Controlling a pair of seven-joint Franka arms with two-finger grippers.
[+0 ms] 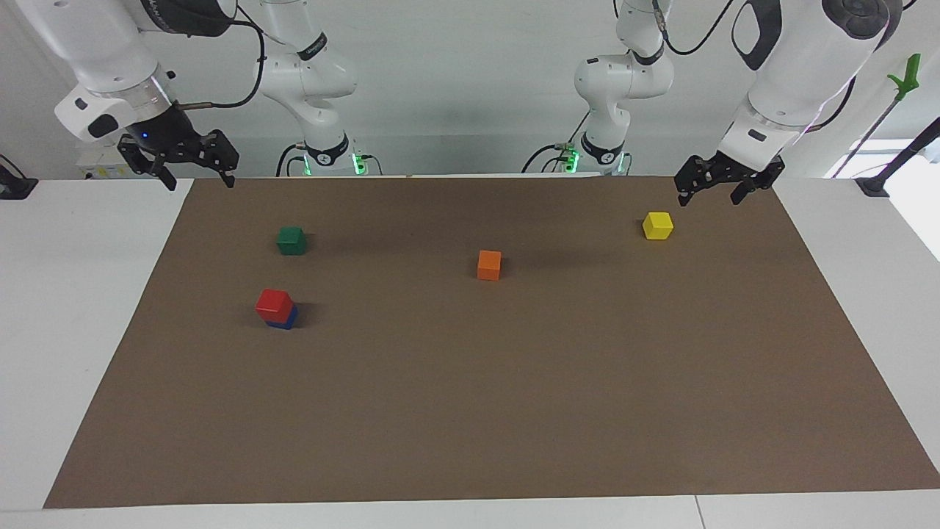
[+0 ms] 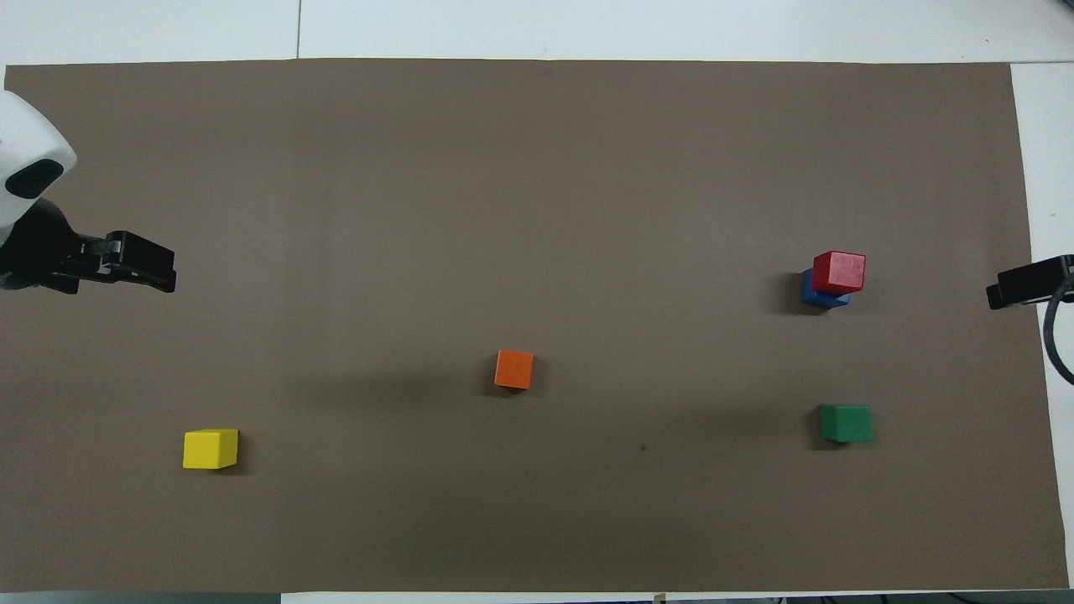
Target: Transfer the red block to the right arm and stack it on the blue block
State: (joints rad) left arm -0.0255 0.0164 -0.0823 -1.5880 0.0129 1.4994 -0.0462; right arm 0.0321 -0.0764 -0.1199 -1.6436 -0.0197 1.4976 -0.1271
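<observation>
The red block (image 1: pixel 274 303) sits on top of the blue block (image 1: pixel 285 320), slightly offset, on the brown mat toward the right arm's end; the stack also shows in the overhead view, red block (image 2: pixel 840 272) on blue block (image 2: pixel 814 293). My right gripper (image 1: pixel 200 180), with a blue wrist light, is open and empty, raised over the mat's corner at its own end, apart from the stack; it shows at the overhead view's edge (image 2: pixel 1019 283). My left gripper (image 1: pixel 709 197) is open and empty, raised over the mat's edge beside the yellow cube; it also shows in the overhead view (image 2: pixel 144 273).
A dark green cube (image 1: pixel 291 240) lies nearer to the robots than the stack. An orange cube (image 1: pixel 489 264) lies mid-mat. A yellow cube (image 1: pixel 657 225) lies toward the left arm's end. The brown mat (image 1: pixel 470 411) covers most of the white table.
</observation>
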